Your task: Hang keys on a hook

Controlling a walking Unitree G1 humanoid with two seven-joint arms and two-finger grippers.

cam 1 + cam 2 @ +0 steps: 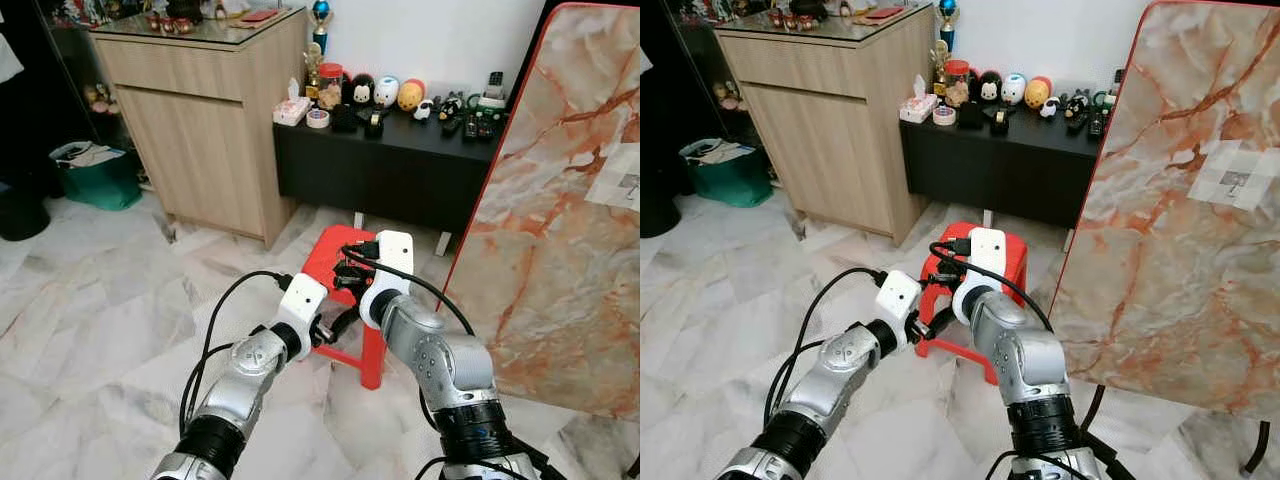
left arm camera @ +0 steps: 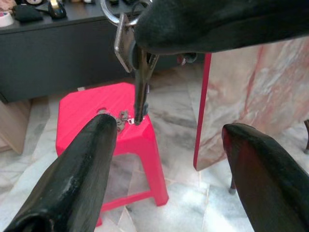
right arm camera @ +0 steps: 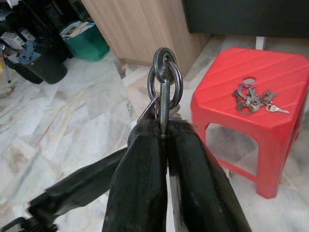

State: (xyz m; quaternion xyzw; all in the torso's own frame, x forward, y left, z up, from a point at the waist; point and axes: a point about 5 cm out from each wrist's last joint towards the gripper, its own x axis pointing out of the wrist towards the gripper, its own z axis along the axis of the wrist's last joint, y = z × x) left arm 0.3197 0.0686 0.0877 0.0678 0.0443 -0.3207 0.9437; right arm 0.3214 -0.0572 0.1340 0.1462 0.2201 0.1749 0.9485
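My right gripper (image 3: 163, 126) is shut on a bunch of keys (image 3: 165, 79), whose steel rings stick out past its fingertips. In the left wrist view the same held keys (image 2: 137, 63) hang down from a right finger. My left gripper (image 2: 169, 128) stands open just below and beside them, holding nothing. Both grippers hover over a red plastic stool (image 1: 335, 250). A second bunch of keys (image 3: 251, 99) lies on the stool's top. A white patch with a small hook (image 1: 1237, 180) is stuck on the marble panel (image 1: 1160, 250) to my right.
The red-edged marble panel (image 1: 560, 230) leans upright close on the right. Behind the stool stands a low black cabinet (image 1: 400, 160) carrying toys. A wooden cabinet (image 1: 200, 130) is at the back left, with a green bin (image 1: 95, 178) beside it. The floor is marble tile.
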